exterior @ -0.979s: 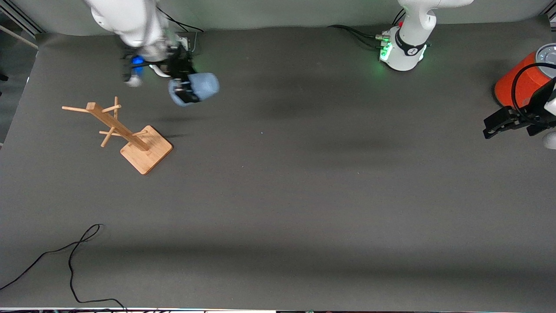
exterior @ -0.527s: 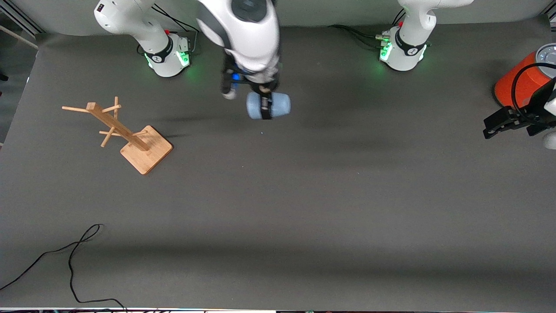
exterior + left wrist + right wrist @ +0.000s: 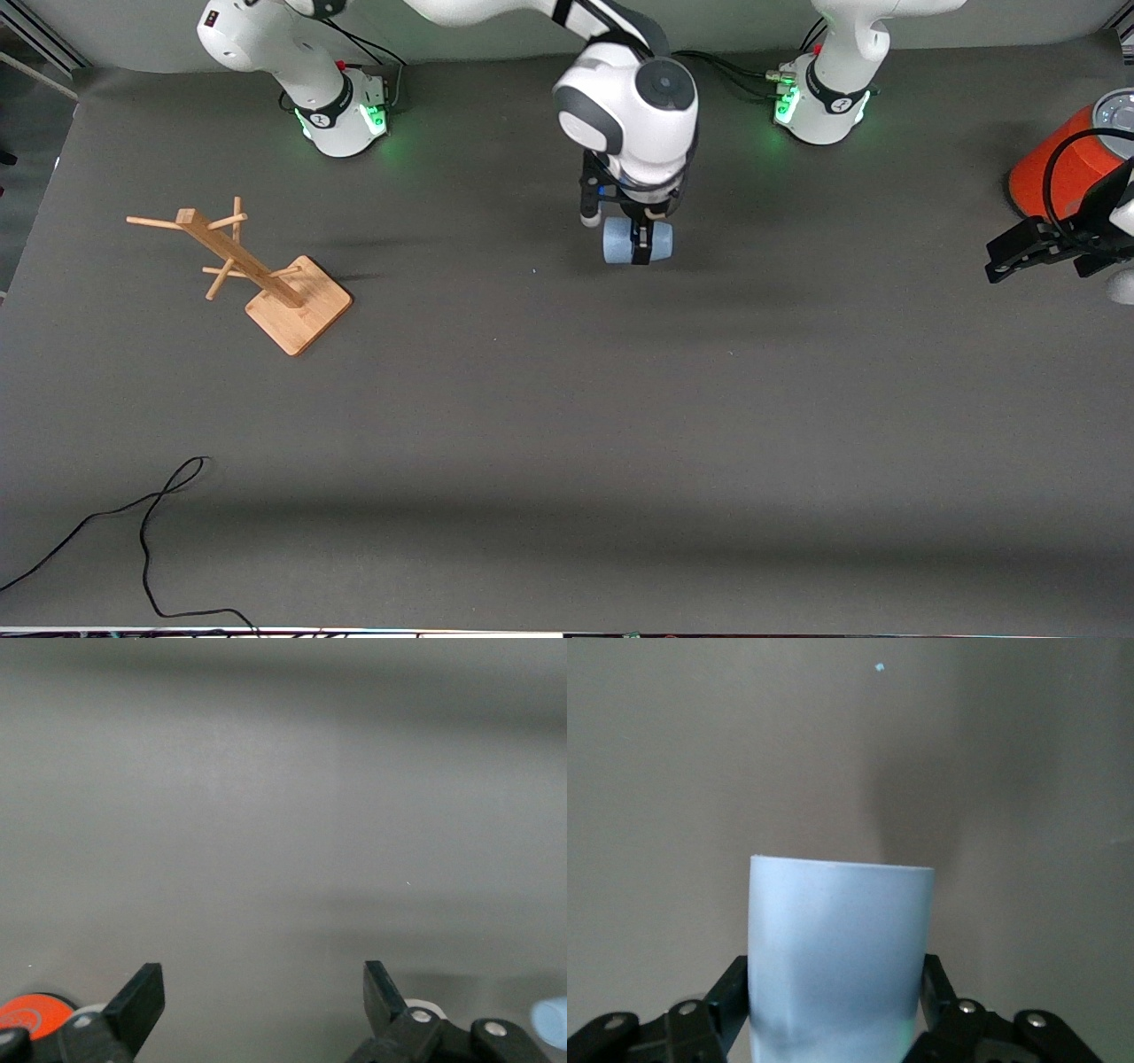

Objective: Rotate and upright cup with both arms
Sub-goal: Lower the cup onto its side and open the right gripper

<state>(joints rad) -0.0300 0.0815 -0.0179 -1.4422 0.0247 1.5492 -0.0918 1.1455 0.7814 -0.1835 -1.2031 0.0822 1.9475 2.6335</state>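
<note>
Cup (image 3: 637, 241) sits sideways in the right gripper's (image 3: 640, 243) pinch, over mid-table between the bases; left gripper (image 3: 1019, 257) waits, fingers spread, beside the orange cylinder (image 3: 1054, 168).

Cup (image 3: 637, 241): small matte light-blue handleless tumbler, lying sideways, axis roughly horizontal along the table's length. Clamped across its body by the right gripper (image 3: 640, 245), up in the air over the table's middle strip between the two arm bases. Right wrist view shows a finger (image 3: 731, 992) pressed on each side of its wall. Left gripper (image 3: 1019, 252) waits at its end of the table, jaws spread.
</note>
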